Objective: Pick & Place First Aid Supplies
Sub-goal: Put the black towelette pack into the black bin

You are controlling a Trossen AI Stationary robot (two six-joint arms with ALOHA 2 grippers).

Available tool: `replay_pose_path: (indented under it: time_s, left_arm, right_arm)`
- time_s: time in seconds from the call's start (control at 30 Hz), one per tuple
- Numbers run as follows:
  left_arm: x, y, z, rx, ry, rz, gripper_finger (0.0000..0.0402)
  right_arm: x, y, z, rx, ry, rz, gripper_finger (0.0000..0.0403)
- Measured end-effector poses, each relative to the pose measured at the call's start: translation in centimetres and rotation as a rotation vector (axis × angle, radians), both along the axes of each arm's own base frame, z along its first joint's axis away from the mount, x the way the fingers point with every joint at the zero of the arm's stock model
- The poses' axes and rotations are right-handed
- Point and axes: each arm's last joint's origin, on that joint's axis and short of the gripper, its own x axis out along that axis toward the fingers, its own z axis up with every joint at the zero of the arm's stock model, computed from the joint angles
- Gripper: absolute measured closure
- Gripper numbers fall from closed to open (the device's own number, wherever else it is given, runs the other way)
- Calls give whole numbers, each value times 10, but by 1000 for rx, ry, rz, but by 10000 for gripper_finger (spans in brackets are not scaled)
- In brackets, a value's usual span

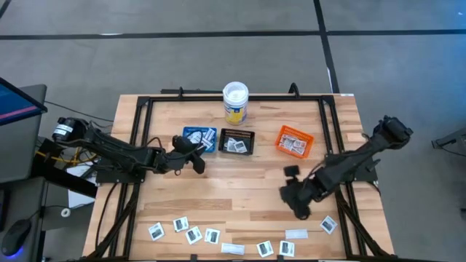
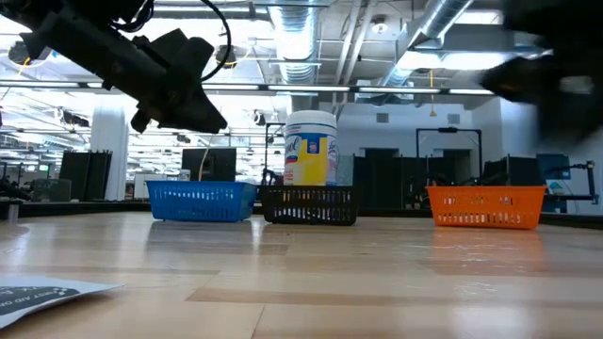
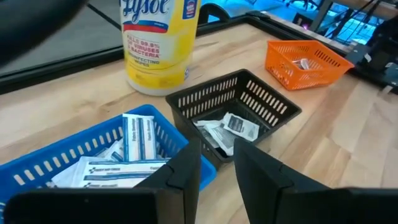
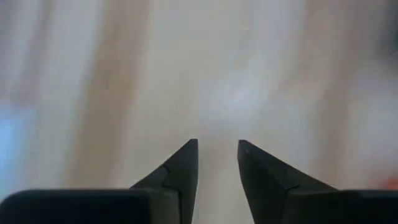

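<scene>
Several first aid packets (image 1: pixel 212 235) lie flat in a loose row along the table's near edge; one more (image 1: pixel 328 225) lies at the near right. Narrow white-and-blue strips (image 3: pixel 138 138) fill the blue tray (image 1: pixel 200 138), squarish packets (image 3: pixel 236 126) the black tray (image 1: pixel 237 142), and a few others (image 3: pixel 303 63) the orange tray (image 1: pixel 294 141). My left gripper (image 3: pixel 217 168) hangs open above the near side of the blue tray, with nothing between its fingers. My right gripper (image 1: pixel 297 206) stands open over bare wood at the near right, pointing steeply down, its fingers (image 4: pixel 186 165) empty.
A white-lidded yellow-labelled tub (image 1: pixel 235 102) stands behind the trays at the far middle. A black metal frame (image 1: pixel 138 116) runs along the table's edges. Bare wood (image 1: pixel 240 189) lies between the trays and the row of packets.
</scene>
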Motion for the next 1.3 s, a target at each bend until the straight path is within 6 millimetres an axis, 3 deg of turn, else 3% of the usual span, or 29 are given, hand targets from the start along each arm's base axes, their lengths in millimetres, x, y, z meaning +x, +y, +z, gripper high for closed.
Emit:
replay_pose_path:
  time_s: [0.1,0.23,0.37,0.57,0.9,1.03,1.3]
  left_arm:
    - [0,0,0,-1,-5,0,305]
    - [0,0,1,-2,-8,0,305]
    - [0,0,1,-3,-12,0,305]
    - [1,0,1,-4,-16,0,305]
    - [1,0,2,-6,-20,-3,305]
    - [1,-1,2,-14,-22,-21,305]
    - [1,-1,3,-19,-31,-28,305]
  right_arm:
    - [-20,6,-1,215,286,-135,291]
    - [-44,19,-18,354,497,-210,290]
    - [-65,26,-39,413,623,-272,292]
    - [-78,33,-49,456,713,-387,302]
    - [-89,43,-76,644,627,-407,304]
    - [-90,38,-82,591,536,-353,304]
    - [-78,39,-75,455,300,-63,304]
